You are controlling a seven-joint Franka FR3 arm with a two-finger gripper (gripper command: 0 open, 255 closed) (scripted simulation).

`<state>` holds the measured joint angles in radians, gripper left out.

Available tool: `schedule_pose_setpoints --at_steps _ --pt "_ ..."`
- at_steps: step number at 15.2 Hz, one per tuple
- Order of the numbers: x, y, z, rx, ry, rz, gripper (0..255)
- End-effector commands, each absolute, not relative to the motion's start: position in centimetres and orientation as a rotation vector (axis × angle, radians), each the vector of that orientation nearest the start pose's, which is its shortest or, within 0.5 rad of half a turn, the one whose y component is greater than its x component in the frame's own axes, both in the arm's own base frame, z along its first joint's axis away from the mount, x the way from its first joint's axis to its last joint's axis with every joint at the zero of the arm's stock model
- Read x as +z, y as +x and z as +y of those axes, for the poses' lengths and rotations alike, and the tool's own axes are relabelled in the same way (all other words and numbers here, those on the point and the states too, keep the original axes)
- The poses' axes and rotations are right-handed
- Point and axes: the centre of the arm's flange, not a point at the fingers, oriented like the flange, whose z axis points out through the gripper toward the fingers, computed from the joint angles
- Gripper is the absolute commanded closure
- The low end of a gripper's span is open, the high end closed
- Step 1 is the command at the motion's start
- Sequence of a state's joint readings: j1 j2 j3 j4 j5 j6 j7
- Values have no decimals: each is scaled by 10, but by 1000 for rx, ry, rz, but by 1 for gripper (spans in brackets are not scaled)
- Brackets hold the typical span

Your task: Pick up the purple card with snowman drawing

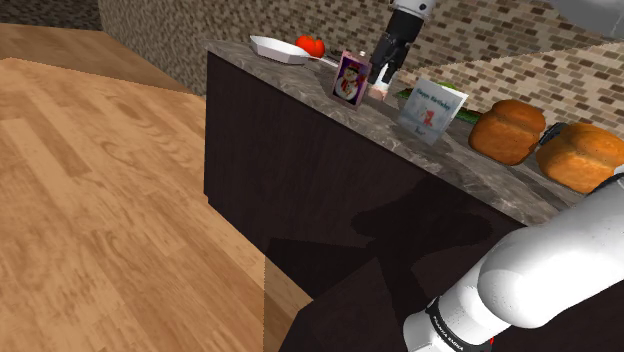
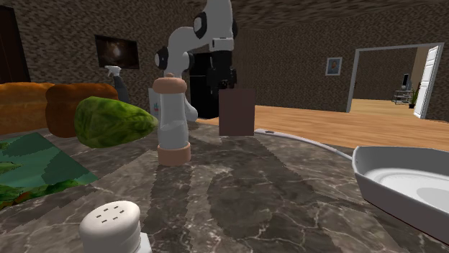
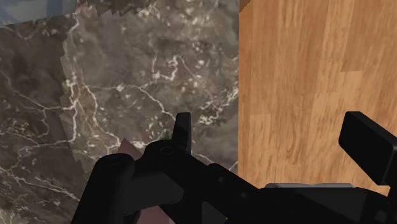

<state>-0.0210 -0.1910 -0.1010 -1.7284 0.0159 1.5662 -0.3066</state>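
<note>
The purple snowman card (image 1: 352, 78) stands upright near the counter's front edge. From the second exterior view I see its plain brown back (image 2: 237, 112). My black gripper (image 1: 383, 78) hangs just beside and slightly behind the card, on the shoulder view's right, with its tips (image 2: 224, 80) below the card's top. In the wrist view my gripper (image 3: 277, 143) is open, with only the counter edge and wooden floor between its fingers. A brownish corner of the card (image 3: 129, 150) shows outside one finger (image 3: 183, 132); nothing is held.
On the dark marble counter (image 1: 300, 85) stand a birthday card (image 1: 432, 108), two bread loaves (image 1: 508, 130), a white dish (image 1: 278, 48) and a red fruit (image 1: 311, 45). A pepper mill (image 2: 173, 122), a salt shaker (image 2: 111, 221) and a green vegetable (image 2: 115, 121) stand behind the gripper.
</note>
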Motion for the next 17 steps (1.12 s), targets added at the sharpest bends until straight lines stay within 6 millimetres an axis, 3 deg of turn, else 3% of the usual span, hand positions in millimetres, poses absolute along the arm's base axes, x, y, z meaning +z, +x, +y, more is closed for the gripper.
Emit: schedule_pose_setpoints --at_steps 1,8,17 --pt "657 516 -70 -49 -3107 -306 0" --pt "689 599 -91 -31 -3128 -361 0" --pt "649 599 -91 -31 -3128 -361 0"
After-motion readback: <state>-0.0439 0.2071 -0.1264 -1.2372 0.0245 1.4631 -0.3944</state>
